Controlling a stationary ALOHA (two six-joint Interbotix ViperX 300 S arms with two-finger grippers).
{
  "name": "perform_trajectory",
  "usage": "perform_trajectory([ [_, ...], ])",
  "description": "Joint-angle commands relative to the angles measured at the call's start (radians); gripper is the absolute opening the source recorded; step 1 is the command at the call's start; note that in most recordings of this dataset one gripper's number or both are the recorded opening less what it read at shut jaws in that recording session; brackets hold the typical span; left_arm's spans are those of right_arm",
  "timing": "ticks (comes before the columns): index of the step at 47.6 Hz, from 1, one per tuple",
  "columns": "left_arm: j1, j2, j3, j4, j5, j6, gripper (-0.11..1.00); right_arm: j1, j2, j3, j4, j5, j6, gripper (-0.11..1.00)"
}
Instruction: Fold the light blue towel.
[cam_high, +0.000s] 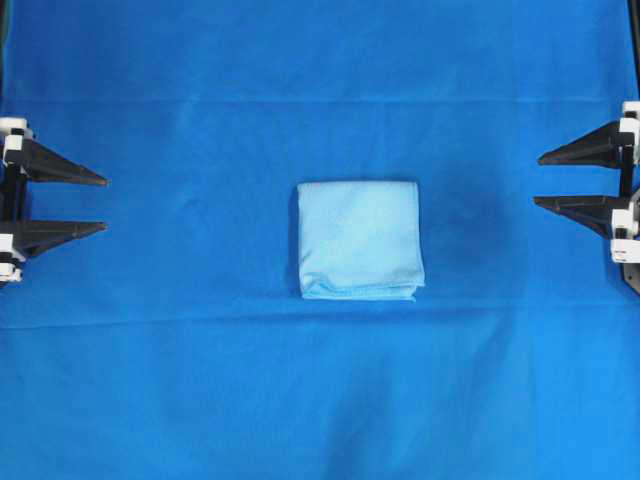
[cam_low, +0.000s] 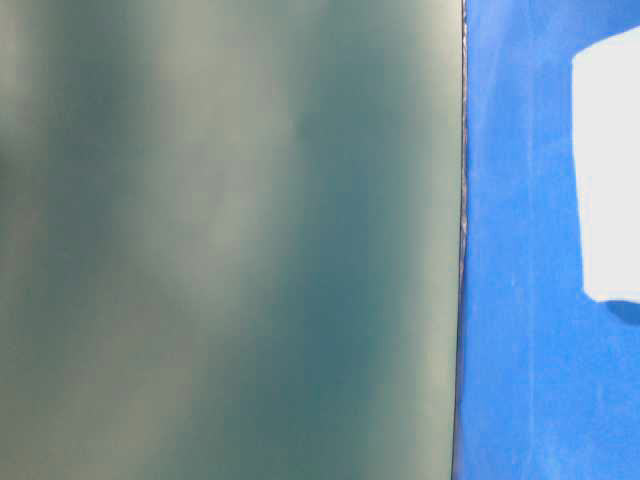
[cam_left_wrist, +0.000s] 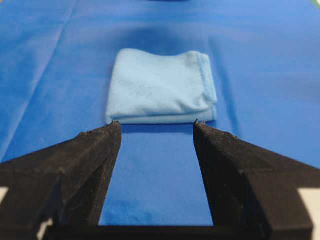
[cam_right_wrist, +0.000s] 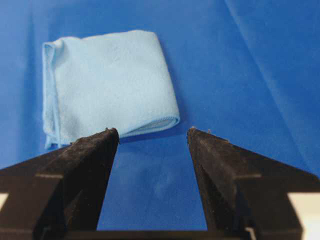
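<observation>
We record the light blue towel lying at the middle of the deep blue sheet that covers the work surface. It is already folded into a compact, nearly square pad. In the overhead view its stacked free edges show along the lower side and its right side, while the left and upper sides look smooth and rounded.

Left gripper: at the far left edge of the overhead view, jaws spread apart, nothing between them. It points toward the towel but stands well apart from it, with bare sheet between. From the left wrist camera we see the two black fingers framing a strip of sheet, and the towel lies beyond the fingertips, centred between them, layered hem toward the right of that view.

Right gripper: at the far right edge of the overhead view, jaws likewise spread and holding nothing. It also faces the towel from well apart. In the right wrist camera the towel sits beyond the fingertips and off to the left of the gap, turned at a slight angle in that view, hemmed edges on the left.

Neither gripper touches the towel.

Table-level view: mostly a blurred grey-green surface; at right a strip of the sheet and a pale overexposed patch that we take to be the towel, though detail is washed out.
</observation>
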Motion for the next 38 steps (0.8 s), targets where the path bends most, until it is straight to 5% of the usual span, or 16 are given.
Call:
perform_trajectory([
  [1,0.003,0.006,-0.012,0.002,-0.005,-0.002,0.58,0.000,0.011,-0.011,0.000,-0.009,0.002,0.62],
  [38,0.003,0.006,-0.011,0.002,0.000,-0.002,0.58,-0.014,0.011,-0.011,0.000,-0.005,0.002,0.62],
])
